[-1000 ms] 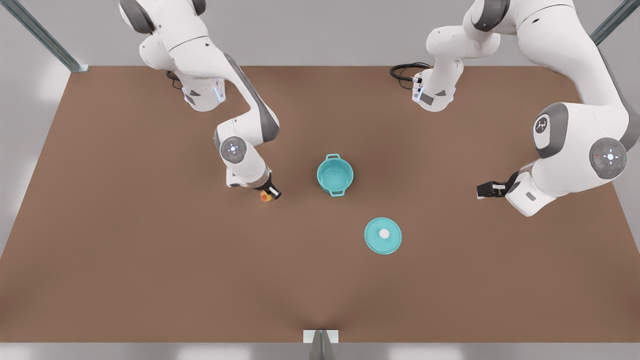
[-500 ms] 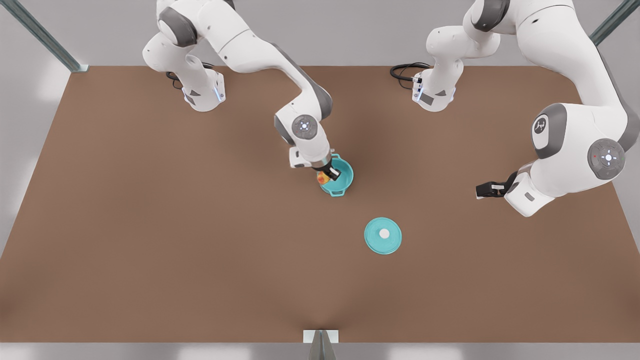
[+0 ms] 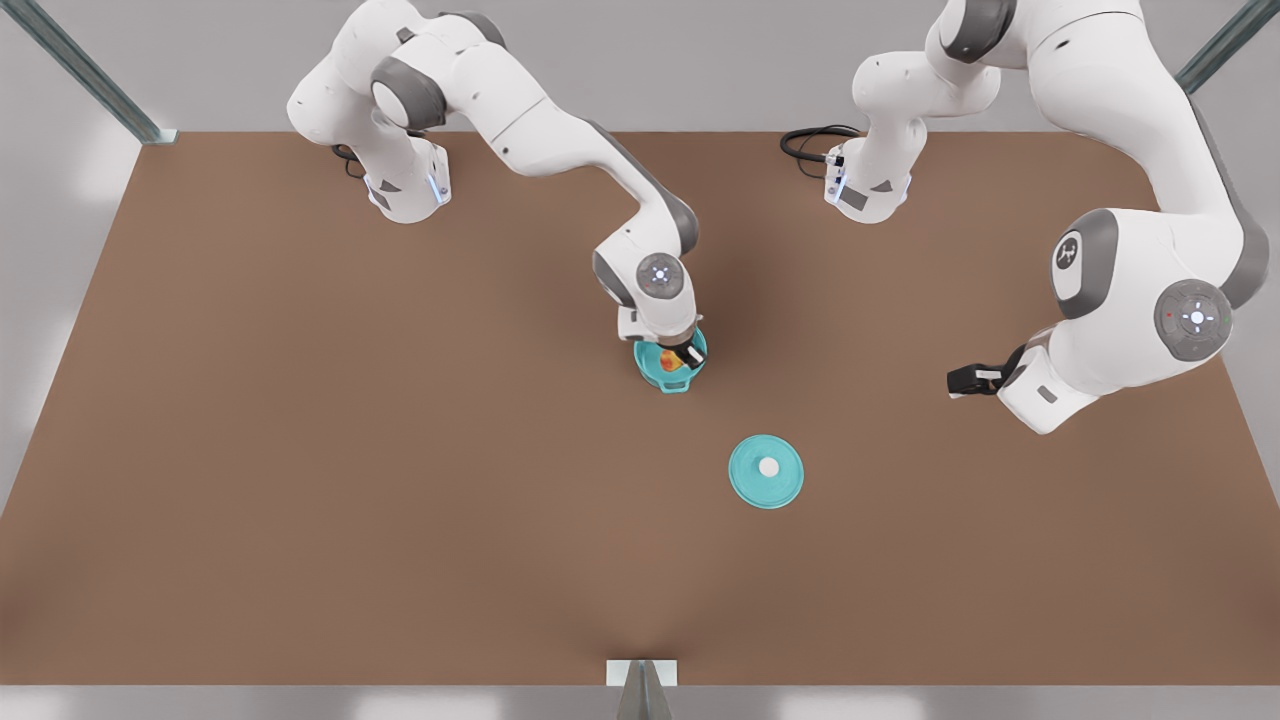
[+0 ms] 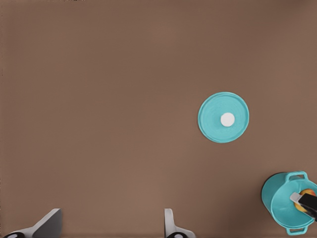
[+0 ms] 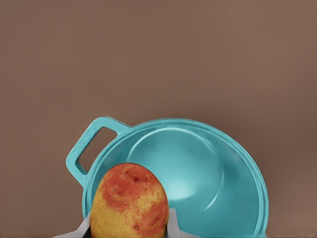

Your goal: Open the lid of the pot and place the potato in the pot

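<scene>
— Teal is seen twice on the brown table (image 3: 300, 450); which piece is which?

— The pot (image 3: 670, 362) is set near the middle of the table, uncovered. The pot lid (image 3: 766, 471) is laid flat on the table, apart from the pot, nearer the camera and toward the front view's right, white knob up.

— Where is the potato (image 3: 669, 361) found?

— It is held over the pot's open mouth by the right gripper (image 3: 683, 357). In the right wrist view the potato (image 5: 130, 202) is pinched between the two fingers (image 5: 171, 223), with the pot's teal inside (image 5: 188, 173) seen beyond it.

— And the other arm?

— It is parked at the front view's right, well away from pot and lid. The left gripper (image 3: 962, 380) is held above bare table; its fingertips (image 4: 48, 223) are spread wide with nothing between them. The lid (image 4: 224, 118) and pot (image 4: 282, 201) are seen from its wrist camera, farther off.
</scene>
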